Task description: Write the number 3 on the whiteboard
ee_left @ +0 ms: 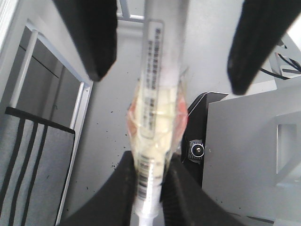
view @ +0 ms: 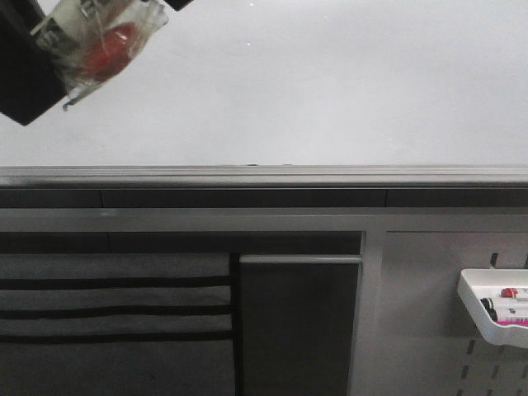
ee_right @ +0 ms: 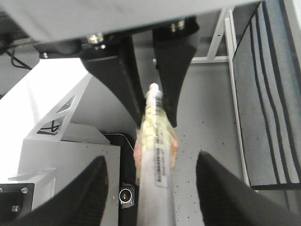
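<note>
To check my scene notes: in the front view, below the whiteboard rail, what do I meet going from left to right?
Striped grey fabric panel → dark panel → grey pegboard → white tray holding markers.

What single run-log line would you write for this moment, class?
left tool: shut on marker | right tool: open, either side of marker, not touching | whiteboard: no writing visible

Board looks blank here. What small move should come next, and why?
Probably close the right gripper on the marker: its jaws stand open either side of it, the left gripper clamps the other end, and the whiteboard bears no stroke.
</note>
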Motion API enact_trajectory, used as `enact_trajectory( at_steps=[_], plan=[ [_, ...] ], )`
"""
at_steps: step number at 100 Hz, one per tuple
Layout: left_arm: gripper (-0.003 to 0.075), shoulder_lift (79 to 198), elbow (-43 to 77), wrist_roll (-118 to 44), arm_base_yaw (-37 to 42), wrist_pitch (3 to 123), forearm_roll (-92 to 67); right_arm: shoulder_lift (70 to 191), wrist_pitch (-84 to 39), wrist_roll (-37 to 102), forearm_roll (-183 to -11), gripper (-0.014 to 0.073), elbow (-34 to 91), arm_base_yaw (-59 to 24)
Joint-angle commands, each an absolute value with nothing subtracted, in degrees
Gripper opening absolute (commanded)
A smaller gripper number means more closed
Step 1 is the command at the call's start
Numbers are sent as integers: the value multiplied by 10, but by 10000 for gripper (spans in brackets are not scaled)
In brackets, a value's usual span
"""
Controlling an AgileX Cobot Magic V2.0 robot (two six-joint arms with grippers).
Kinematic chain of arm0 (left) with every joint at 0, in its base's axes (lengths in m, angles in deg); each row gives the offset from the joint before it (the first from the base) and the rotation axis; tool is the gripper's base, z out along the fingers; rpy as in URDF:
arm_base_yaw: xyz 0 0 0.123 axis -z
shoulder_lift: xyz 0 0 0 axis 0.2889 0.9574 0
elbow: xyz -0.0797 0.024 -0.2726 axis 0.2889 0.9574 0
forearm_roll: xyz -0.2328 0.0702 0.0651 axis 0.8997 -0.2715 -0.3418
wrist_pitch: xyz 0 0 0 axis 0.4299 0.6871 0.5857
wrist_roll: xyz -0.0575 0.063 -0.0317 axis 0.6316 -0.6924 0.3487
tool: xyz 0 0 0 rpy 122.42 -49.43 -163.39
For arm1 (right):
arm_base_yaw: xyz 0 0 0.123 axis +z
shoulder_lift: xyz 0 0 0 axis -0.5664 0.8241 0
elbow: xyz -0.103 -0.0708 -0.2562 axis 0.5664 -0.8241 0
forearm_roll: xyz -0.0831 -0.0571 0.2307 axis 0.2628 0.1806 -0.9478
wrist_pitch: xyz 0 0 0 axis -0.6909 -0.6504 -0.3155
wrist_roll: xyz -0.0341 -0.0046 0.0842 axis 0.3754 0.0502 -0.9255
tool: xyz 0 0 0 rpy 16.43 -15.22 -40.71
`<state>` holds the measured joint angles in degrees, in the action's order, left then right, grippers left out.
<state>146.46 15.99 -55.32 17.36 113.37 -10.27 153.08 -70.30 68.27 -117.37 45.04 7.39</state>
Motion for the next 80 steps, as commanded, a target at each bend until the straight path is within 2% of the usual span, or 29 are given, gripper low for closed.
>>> enact_trajectory(
  at_steps=[1, 40, 66, 80],
  plan=[
    [-18, 1453, 141, -555, 177, 1113, -78, 1515, -682, 697, -1190, 349, 470, 74],
    [-18, 1453, 141, -555, 177, 1109, -78, 1518, -676, 697, -1190, 344, 470, 74],
    [-18, 1453, 141, -555, 177, 1109, -78, 1518, -680, 697, -1198, 136, 473, 74],
    [-18, 1453, 141, -555, 177, 1108, -78, 1518, -684, 697, -1198, 81, 473, 74]
  ],
)
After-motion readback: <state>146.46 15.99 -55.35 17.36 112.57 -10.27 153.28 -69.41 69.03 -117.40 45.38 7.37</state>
